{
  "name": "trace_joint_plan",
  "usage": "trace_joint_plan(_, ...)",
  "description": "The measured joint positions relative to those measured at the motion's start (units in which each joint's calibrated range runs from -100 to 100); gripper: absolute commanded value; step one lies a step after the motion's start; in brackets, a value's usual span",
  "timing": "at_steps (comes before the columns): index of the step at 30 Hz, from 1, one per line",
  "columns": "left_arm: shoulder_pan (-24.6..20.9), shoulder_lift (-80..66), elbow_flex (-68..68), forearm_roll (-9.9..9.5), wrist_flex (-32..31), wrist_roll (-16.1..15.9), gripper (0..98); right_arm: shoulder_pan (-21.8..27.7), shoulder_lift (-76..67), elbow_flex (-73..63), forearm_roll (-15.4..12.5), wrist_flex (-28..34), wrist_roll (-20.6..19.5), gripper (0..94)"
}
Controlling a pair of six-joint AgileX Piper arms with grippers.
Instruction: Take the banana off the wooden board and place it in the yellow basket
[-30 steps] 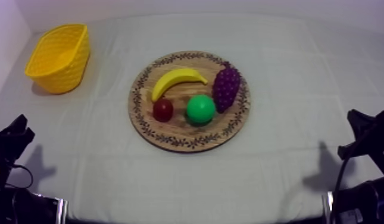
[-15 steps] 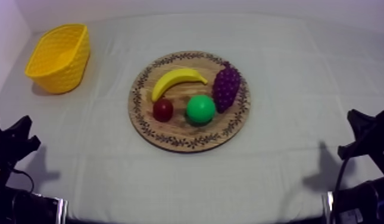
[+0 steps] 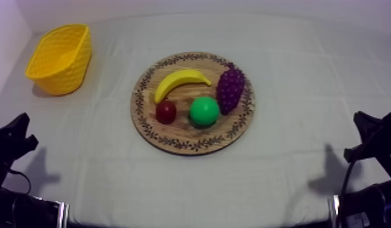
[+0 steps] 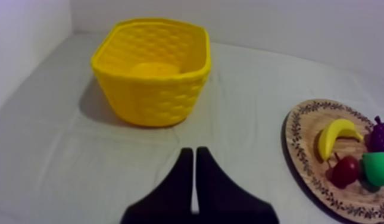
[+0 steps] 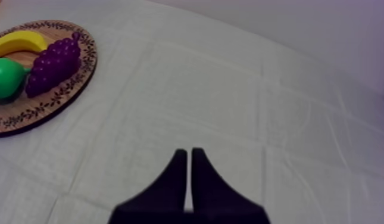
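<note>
Nothing has been ticked off yet, by the looks of it. The banana (image 3: 180, 80) is found on the far-left part of the board (image 3: 191, 145), with a small red fruit (image 3: 166, 111) just near of it, a pear (image 3: 204, 111) right of that, and grapes (image 3: 230, 88) along the right side. The basket (image 3: 58, 60) is parked far left on the surface (image 3: 294, 91), well apart from the board, and no fruit can be made out inside it.

The left pincer (image 4: 191, 151) is closed into a narrow wedge with nothing held, raised well above the table at the near left. The right pincer (image 5: 188, 152) is closed and holds nothing as well, at the near right. So reach, grasp, carry and drop are all judged to be left.

The banana is a smooth, curved crescent, probably hard plastic. The board is flat, round and wood-grained, with a dark leafy rim pattern. The basket is moulded in a woven lattice with flared walls. The grapes are knobbly, and the cloth is soft and creased.
</note>
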Motion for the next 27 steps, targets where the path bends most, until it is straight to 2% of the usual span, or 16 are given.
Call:
trace_joint_plan(7,0.5,7.32,-8.86,0.06,1.33,-1.33,0.0,0.0,0.0,0.0,0.0,0.0,0.0,0.6)
trace_joint_plan(17,1.34,25.05,-30.22,0.84,9.3,-5.22,0.0,0.0,0.0,0.0,0.0,0.0,0.0,0.6)
trace_joint_plan(27,4.32,45.65,-53.37,1.14,16.48,-8.89,0.0,0.0,0.0,0.0,0.0,0.0,0.0,0.6)
